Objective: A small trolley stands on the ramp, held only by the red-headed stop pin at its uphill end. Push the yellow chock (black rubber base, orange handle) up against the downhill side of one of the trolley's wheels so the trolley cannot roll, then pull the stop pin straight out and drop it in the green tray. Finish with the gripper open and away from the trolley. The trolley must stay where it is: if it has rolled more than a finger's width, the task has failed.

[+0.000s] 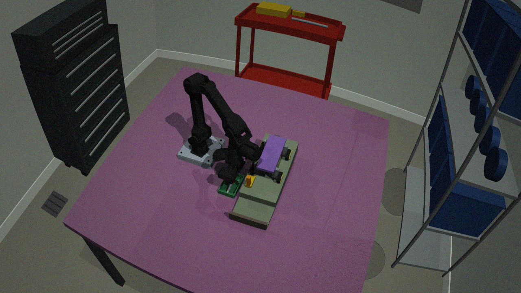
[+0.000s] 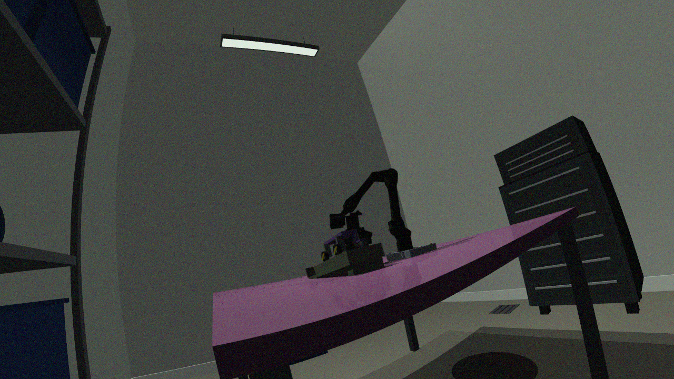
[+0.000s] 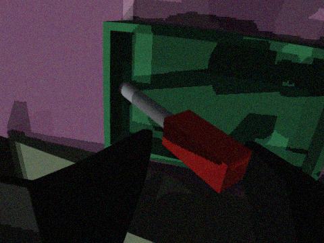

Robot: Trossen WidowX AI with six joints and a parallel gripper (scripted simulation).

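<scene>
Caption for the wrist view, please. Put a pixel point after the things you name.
Red-headed stop pin point(image 3: 206, 142) angled over the green tray point(image 3: 106, 84), its grey shaft pointing toward one end wall, dark fingers spread on either side.
</scene>
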